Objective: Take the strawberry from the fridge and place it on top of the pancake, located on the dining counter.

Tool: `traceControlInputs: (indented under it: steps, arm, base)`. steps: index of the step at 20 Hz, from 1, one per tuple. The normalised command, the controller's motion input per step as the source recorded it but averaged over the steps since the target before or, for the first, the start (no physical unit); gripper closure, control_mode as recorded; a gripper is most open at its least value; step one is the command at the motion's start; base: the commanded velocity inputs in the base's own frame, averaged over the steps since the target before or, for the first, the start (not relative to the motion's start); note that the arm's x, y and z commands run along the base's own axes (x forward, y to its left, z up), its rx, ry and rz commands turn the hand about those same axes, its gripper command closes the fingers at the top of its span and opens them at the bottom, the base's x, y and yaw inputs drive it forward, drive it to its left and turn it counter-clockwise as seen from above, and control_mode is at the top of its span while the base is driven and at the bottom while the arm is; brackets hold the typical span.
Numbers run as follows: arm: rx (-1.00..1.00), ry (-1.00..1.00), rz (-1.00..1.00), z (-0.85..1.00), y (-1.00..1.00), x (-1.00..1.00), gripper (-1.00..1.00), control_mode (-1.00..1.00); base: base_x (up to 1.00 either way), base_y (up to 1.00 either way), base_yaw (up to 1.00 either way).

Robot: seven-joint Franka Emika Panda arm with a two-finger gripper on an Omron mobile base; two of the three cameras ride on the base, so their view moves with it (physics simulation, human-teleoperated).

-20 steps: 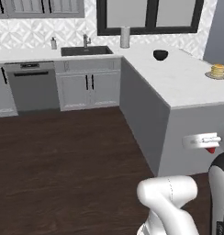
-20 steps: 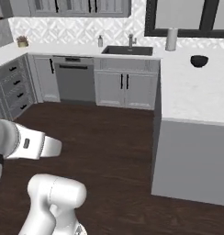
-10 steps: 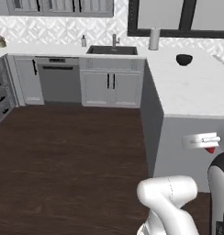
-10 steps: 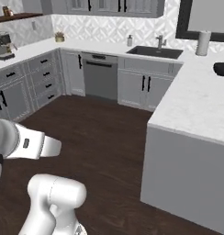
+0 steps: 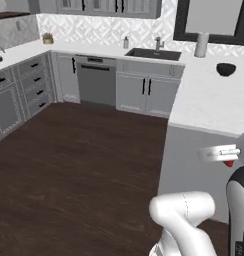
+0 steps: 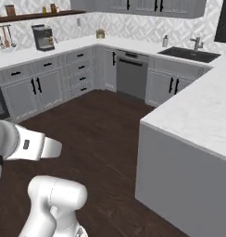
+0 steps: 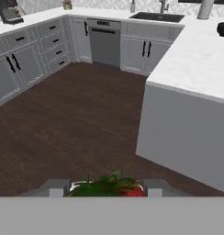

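1. Between the two finger tips of the gripper (image 7: 106,189), at the bottom of the hand view, sits the strawberry (image 7: 114,187), red flesh with green leaves, so the jaws are clamped on it
2. To the gripper's left and ahead stretches the dark wood floor (image 7: 72,119), with grey cabinets (image 7: 26,64) and a coffee machine (image 7: 8,11) along the far wall
3. Straight ahead of the gripper, across the floor, stand the dishwasher (image 7: 104,43) and beyond it the sink (image 7: 156,17)
4. To the gripper's right rises the white marble-patterned dining counter (image 7: 201,57) on its grey base, near but not under the hand; a black bowl (image 7: 223,29) rests on its far part
5. From the left base view the gripper (image 5: 225,154) hangs beside the counter's grey wall with a spot of red at its tip
6. Judged from this, the fetching half is done: the berry is out of the fridge and carried
7. What is left: reaching the pancake, which cannot be made out from here, lowering the berry onto its top and letting go
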Motion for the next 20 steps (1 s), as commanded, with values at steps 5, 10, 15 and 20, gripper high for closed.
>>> traceControlInputs:
  steps: [5, 10, 15, 20]
  arm:
    - [0.0, 0.0, 0.0, 0.0, 0.0, 0.0, 1.0, 1.0]
    - [0.0, 0.0, 0.0, 0.0, 0.0, 0.0, 1.0, 1.0]
    - [0.0, 0.0, 0.0, 0.0, 0.0, 0.0, 1.0, 1.0]
    - [0.0, 0.0, 0.0, 0.0, 0.0, 0.0, 1.0, 1.0]
  base:
    - [-0.67, -1.0, 0.5]
    - [-0.67, -1.0, 0.5]
    - [-0.67, -1.0, 0.49]
    - [-0.67, -1.0, 0.48]
